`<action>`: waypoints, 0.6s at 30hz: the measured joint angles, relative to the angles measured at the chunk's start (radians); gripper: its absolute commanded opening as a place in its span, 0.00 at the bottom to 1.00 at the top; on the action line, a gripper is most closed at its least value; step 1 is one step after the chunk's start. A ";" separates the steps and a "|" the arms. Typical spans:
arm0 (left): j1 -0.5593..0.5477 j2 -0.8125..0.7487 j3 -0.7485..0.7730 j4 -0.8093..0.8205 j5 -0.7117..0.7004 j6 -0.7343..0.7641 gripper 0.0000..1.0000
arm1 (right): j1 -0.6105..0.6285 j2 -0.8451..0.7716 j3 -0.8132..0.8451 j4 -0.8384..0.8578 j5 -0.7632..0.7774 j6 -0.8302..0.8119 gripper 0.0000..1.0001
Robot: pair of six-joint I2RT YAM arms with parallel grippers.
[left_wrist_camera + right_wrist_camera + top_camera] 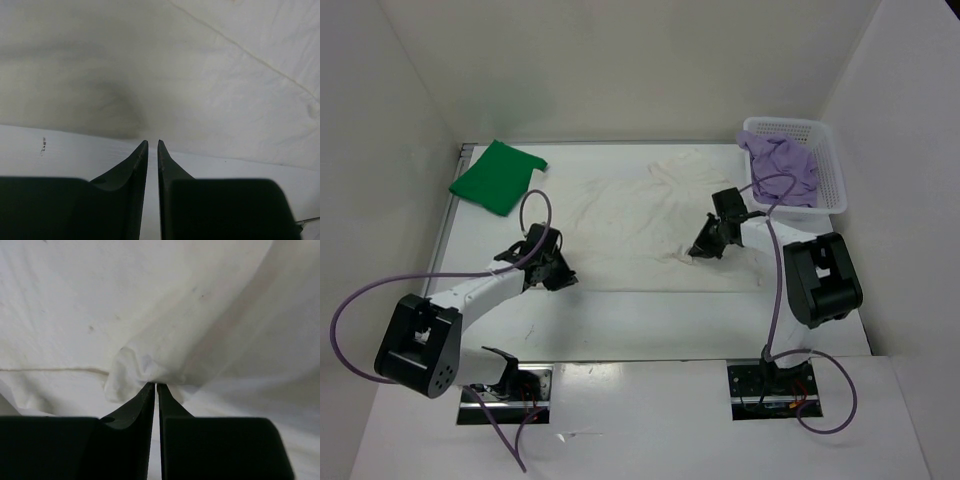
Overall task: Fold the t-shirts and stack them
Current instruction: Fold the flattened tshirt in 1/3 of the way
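The white t-shirt point(640, 215) lies spread flat in the middle of the table. My right gripper point(705, 250) is shut on the cloth well in from its near right corner, and a small bunch of cloth point(137, 372) puckers at the fingertips point(156, 385). My left gripper point(558, 277) is at the shirt's near left hem point(100, 131), its fingers nearly together with the tips point(152, 142) right on the cloth's edge. Off at the far left lies the green t-shirt point(498, 176), folded. The lavender t-shirt point(782, 166) is heaped in the basket.
The white lattice basket point(832, 170) stands at the far right corner, close behind the right arm. Pale walls close in the table on three sides. A bare strip of table point(650, 325) runs between the shirt's hem and the arm bases.
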 measured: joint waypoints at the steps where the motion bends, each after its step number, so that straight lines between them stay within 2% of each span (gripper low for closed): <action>1: 0.002 -0.005 0.000 -0.006 -0.001 0.000 0.19 | 0.000 0.020 0.029 0.002 -0.003 -0.002 0.11; 6: 0.010 -0.023 0.001 -0.010 -0.010 0.000 0.19 | 0.002 0.145 0.192 0.011 -0.031 -0.005 0.11; 8: 0.010 -0.024 0.006 -0.015 -0.011 0.000 0.19 | 0.007 0.206 0.275 0.016 -0.037 -0.005 0.14; 10: 0.010 -0.024 0.019 -0.022 -0.011 0.000 0.19 | 0.012 0.253 0.348 0.012 -0.048 -0.005 0.21; 11: 0.010 -0.024 0.031 -0.028 -0.013 0.000 0.19 | 0.015 0.265 0.375 0.011 -0.051 -0.006 0.32; 13: 0.010 -0.024 0.063 -0.036 -0.018 0.003 0.19 | 0.018 0.267 0.407 0.006 -0.048 -0.008 0.41; 16: 0.010 -0.024 0.108 -0.035 -0.023 0.004 0.19 | 0.019 0.234 0.415 -0.004 -0.033 -0.024 0.39; 18: 0.010 -0.025 0.126 -0.033 -0.021 0.004 0.19 | 0.019 0.180 0.380 -0.002 -0.020 -0.039 0.22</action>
